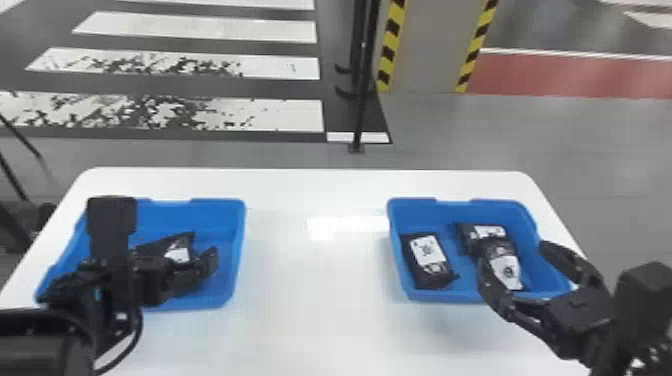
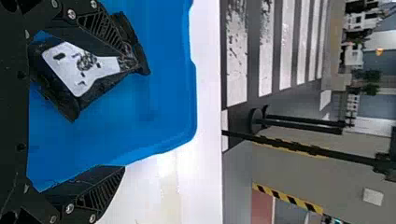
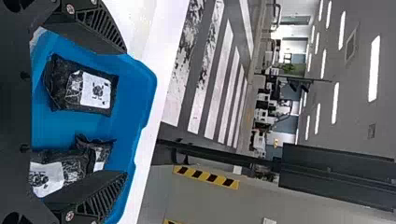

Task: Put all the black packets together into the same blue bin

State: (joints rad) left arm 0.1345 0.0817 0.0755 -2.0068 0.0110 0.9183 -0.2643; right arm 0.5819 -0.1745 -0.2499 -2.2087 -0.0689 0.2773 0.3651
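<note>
My left gripper (image 1: 192,272) is over the left blue bin (image 1: 215,212); in the left wrist view this gripper (image 2: 125,112) is open. One black packet (image 1: 179,250) with a white label lies in that bin; in the left wrist view the packet (image 2: 86,67) is beside one finger, partly covered by it. Over the near right part of the right blue bin (image 1: 412,210) is my open right gripper (image 1: 514,254), also open in its wrist view (image 3: 125,112). That bin holds a packet (image 1: 427,252) at its left side and two overlapping packets (image 1: 482,231) (image 1: 506,272) nearer the gripper.
Both bins stand on a white table (image 1: 320,280), with a wide gap of tabletop between them. Beyond the far table edge are a thin black post (image 1: 364,90) and a pillar (image 1: 430,45) with yellow-black striped edges.
</note>
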